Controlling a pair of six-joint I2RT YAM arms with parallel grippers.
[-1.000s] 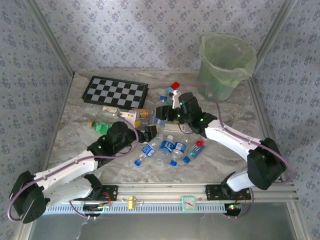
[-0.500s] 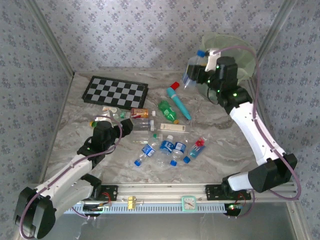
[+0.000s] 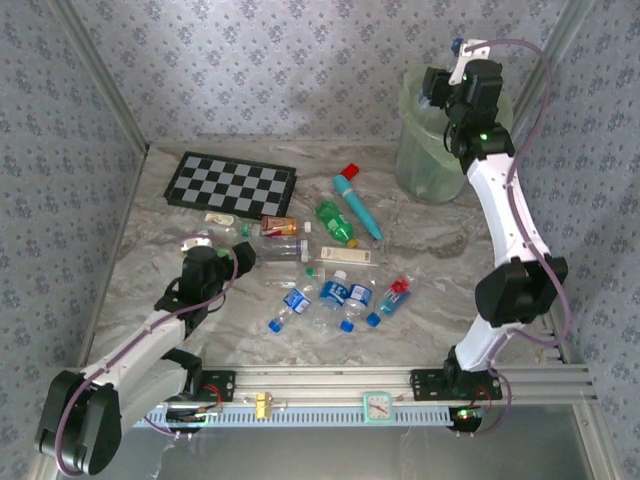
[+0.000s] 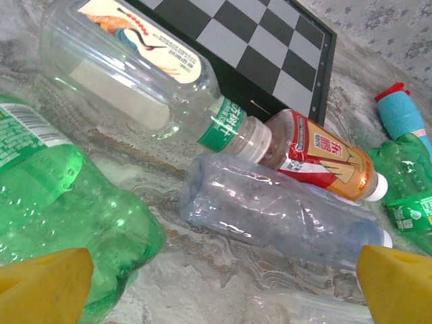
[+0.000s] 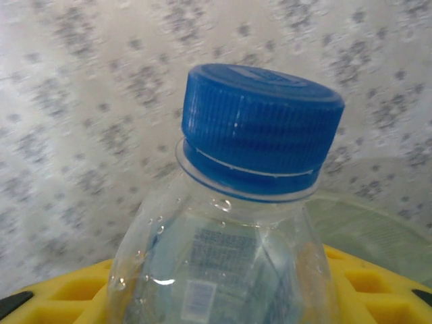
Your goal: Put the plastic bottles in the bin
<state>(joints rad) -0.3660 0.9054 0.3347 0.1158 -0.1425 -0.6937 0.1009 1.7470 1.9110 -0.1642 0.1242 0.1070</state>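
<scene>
Blue-capped and clear, a small plastic bottle (image 5: 236,256) is clamped between the yellow pads of the right gripper (image 3: 438,88). A second ago that gripper was low among the bottles at mid-table. Now it is raised to the upper right of the overhead view, above the round pale-green translucent bin (image 3: 425,165), whose rim shows at the wrist view's lower right. This bottle looks ready for release, though I cannot tell if it hangs squarely over the opening.

The left gripper (image 4: 219,290) has drawn back toward the left and sits low with its jaws apart, holding nothing. A crumpled clear bottle (image 4: 283,212) lies just ahead between its tips, flanked by a green bottle (image 4: 67,202) and an orange-labelled bottle (image 4: 324,155).

Most of the job remains: a cluster of blue-labelled bottles (image 3: 335,295) lies at centre, well apart from the bin. The black-and-white chessboard (image 3: 230,182) and the teal red-capped tube (image 3: 357,205) lie beyond them and should stay. Packed, overlapping bottles may roll when gripped.
</scene>
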